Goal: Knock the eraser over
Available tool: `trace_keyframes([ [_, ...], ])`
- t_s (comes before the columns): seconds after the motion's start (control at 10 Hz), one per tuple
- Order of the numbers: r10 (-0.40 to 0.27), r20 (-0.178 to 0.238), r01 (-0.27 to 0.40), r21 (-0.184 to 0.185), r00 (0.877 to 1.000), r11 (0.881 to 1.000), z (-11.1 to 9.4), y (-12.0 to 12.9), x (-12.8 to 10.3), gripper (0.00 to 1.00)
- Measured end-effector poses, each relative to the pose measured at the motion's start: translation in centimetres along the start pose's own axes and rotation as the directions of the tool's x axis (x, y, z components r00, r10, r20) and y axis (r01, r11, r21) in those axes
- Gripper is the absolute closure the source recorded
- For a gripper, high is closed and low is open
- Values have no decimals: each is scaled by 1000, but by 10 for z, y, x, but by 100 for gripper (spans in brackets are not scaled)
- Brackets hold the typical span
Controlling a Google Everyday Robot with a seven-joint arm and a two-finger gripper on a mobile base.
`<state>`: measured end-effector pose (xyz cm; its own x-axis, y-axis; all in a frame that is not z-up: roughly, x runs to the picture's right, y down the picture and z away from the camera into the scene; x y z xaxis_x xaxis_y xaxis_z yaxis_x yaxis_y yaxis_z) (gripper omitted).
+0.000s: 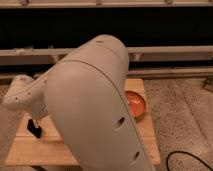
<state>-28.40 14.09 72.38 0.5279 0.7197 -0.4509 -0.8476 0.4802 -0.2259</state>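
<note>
**A:** The arm (90, 105) fills the middle of the shot, and the tool (34, 127) hangs well above the counter (30, 152). It's close to the left edge, roughly midway between the front and back corners.

**B:** Released or clenched?

**A:** Cannot tell. There's one dark shape down there, below it.

**B:** And the eraser?

**A:** It is that dark shape, standing below the tool, near the left edge.

**B:** So how to play the knock?

**A:** I'd say a short sideways sweep, struck high on the block so it tips rather than slides. Push it toward the counter's middle, not off the left edge. The orange bowl (136, 104) sits well apart by the right edge, so no risk there.
</note>
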Motion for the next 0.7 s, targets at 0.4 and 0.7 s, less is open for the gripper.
trace_keyframes([
  [0.4, 0, -42, 1, 20, 999, 1000, 19, -1, -5, 20],
  [0.7, -6, -67, 8, 24, 998, 1000, 31, 0, -8, 20],
])
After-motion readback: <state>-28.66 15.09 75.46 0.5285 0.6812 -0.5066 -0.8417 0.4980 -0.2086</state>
